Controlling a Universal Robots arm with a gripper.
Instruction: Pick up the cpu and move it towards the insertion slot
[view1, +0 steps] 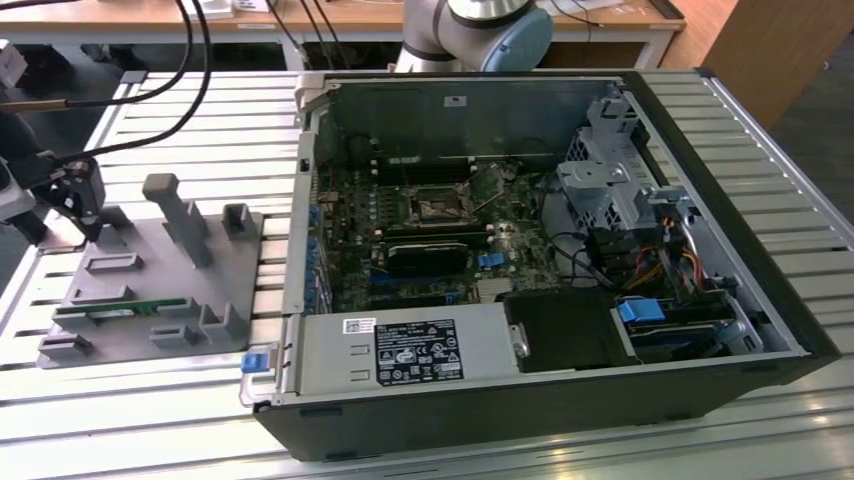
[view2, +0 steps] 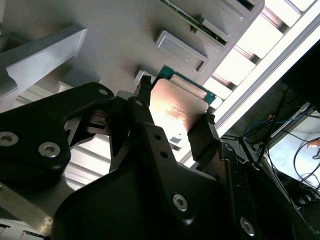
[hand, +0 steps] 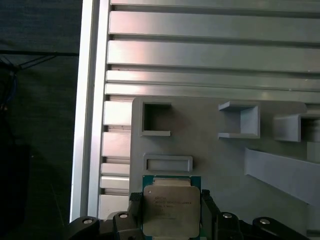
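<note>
At the exterior view's left, the gripper was seen over the grey fixture tray. In both wrist views the cpu was pinched by opposite edges between the jaws, silvery top exposed, above that tray. Well apart, towards the exterior view's right, the insertion slot was seen inside the open computer case.

matte black claw, silver screws, grey-blue arm joint
</note>
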